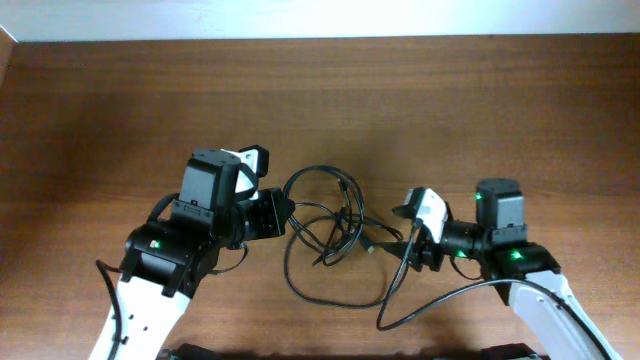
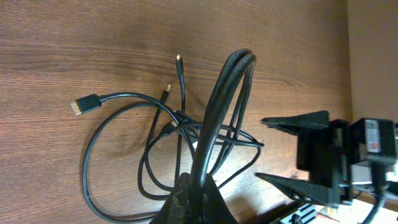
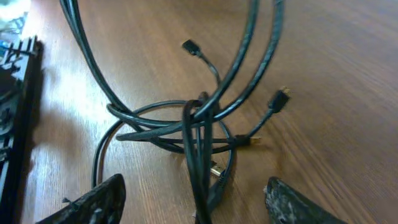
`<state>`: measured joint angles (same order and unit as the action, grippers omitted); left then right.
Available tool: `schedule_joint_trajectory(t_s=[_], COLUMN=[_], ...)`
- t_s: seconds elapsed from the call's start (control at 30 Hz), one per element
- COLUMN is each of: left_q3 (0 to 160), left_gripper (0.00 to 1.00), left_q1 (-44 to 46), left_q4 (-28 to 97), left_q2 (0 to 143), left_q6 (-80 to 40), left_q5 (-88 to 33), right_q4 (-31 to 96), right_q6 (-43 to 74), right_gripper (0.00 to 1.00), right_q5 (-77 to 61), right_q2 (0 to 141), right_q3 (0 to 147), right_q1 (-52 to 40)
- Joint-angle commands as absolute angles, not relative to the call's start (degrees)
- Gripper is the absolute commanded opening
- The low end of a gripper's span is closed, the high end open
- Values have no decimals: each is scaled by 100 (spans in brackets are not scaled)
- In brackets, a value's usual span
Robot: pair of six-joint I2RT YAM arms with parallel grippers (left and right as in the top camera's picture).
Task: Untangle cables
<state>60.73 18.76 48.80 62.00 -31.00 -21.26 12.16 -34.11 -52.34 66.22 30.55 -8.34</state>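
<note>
Overhead, the left gripper (image 1: 284,214) is shut tight on a bunch of the cables (image 1: 335,228). In its own wrist view a thick loop goes right down between its fingers. The cables lie on the brown table (image 1: 100,100), starting just past the left gripper's tips and reaching across to the right gripper (image 1: 410,243). They are thin, black and bendy. I think they are light, floppy and a bit slippery, so they will slide when pulled, and a hard tug could make the knot tighter. The little plugs (image 2: 79,106) at the ends look hard, so a good place to grab is the cord just behind a plug, or a loose loop away from the pile. The right gripper is open wide. Some strands run between its two fingers (image 3: 93,202) with gaps on both sides, so it holds nothing. Where the cables cross in the middle, I cannot tell how many there are or which goes over which. The left gripper's fingers are mostly cut off at the bottom of its wrist view. A long black line (image 1: 430,308) by the right arm could be a cable or the arm's own wire; I cannot tell.
</note>
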Motion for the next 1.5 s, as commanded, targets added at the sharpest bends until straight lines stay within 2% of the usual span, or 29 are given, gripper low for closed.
schedule_joint_trajectory(t_s=[0.0, 0.2, 0.33, 0.47, 0.5, 0.73, 0.8, 0.93, 1.17, 1.47], left_q3=[6082, 6082, 6082, 6082, 6082, 6082, 6082, 6080, 6080, 6080], left_gripper=[0, 0, 0, 0, 0, 0, 0, 0, 0, 0], left_q1=[1848, 1872, 1944, 1951, 1949, 1949, 1949, 1949, 1949, 1927], left_q4=[4842, 4849, 4840, 4847, 4845, 4845, 4853, 4877, 4917, 5269], left_q2=[6193, 6193, 6193, 6193, 6193, 6193, 6193, 6193, 6193, 6193], left_q6=[-3013, -3011, -3011, -3011, -3011, -3011, -3009, -3009, -3013, -3981], left_q5=[-2322, -2318, -2316, -2318, -2316, -2311, -2270, -2117, -1852, -733], right_q4=[1125, 875, 788, 722, 722, 681, 519, 137, -956, -834], right_q6=[-3649, -3647, -3645, -3642, -3642, -3636, -3262, -3094, -2001, -1852], right_gripper=[65, 61, 42, 16, 15, 8, 4, 4, 4, 4], right_q5=[-5155, -5177, -5179, -5179, -5181, -5183, -5264, -6204, -7258, -7481], right_q2=[6882, 6954, 6954, 6954, 6954, 6954, 6947, 6947, 6947, 6947], right_q3=[3105, 3105, 3105, 3105, 3105, 3105, 3105, 3107, 3107, 3105], right_q1=[-937, -937, -937, -937, -937, -937, -937, -937, -937, -937])
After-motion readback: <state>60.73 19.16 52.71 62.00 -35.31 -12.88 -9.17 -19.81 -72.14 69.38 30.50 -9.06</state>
